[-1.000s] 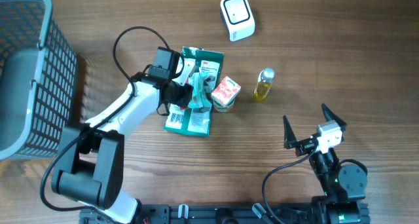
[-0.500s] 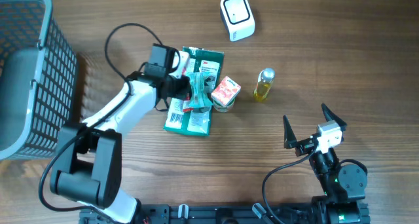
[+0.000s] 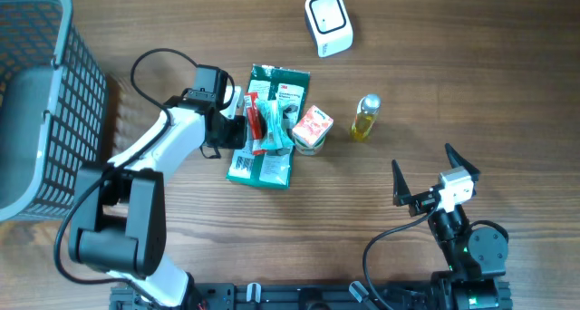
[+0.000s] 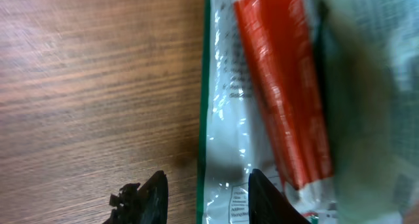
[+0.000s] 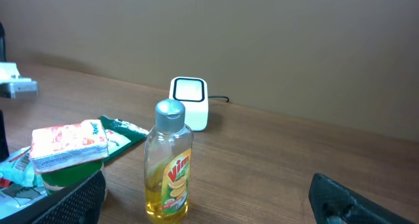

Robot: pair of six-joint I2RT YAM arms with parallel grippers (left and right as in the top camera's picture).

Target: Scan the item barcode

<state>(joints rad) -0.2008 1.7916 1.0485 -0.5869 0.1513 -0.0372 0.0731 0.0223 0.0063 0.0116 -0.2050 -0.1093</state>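
left fingers narrowly parted, straddling nine-o'clock edge of green packet; right fingers wide, empty, at five o'clock well above tabletop.

From overhead, the left edge is cutting off the basket and the top edge is cutting the cable of the scanner. The left gripper is covering part of the left edge of the packet, whose barcode is showing too small to read. At the left wrist, the packet is running past three edges and blurring rightward, with only fingertips showing. At the right wrist, a finger is hiding the base of the tub under the carton.
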